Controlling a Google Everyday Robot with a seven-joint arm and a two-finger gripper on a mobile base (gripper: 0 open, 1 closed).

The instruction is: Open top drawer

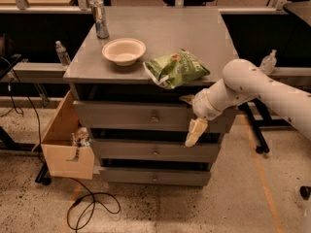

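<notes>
The top drawer is the uppermost grey front of the cabinet, with a small round knob at its centre. A dark gap runs above the front, under the cabinet top. My gripper hangs pointing down in front of the drawer's right end, about a hand's width right of the knob and slightly below it. It is not touching the knob. The white arm reaches in from the right. Two slimmer grey drawers sit below.
On the cabinet top lie a cream bowl, a green chip bag overhanging the front edge, and a can. A tan cardboard box stands at the cabinet's left. A black cable lies on the floor.
</notes>
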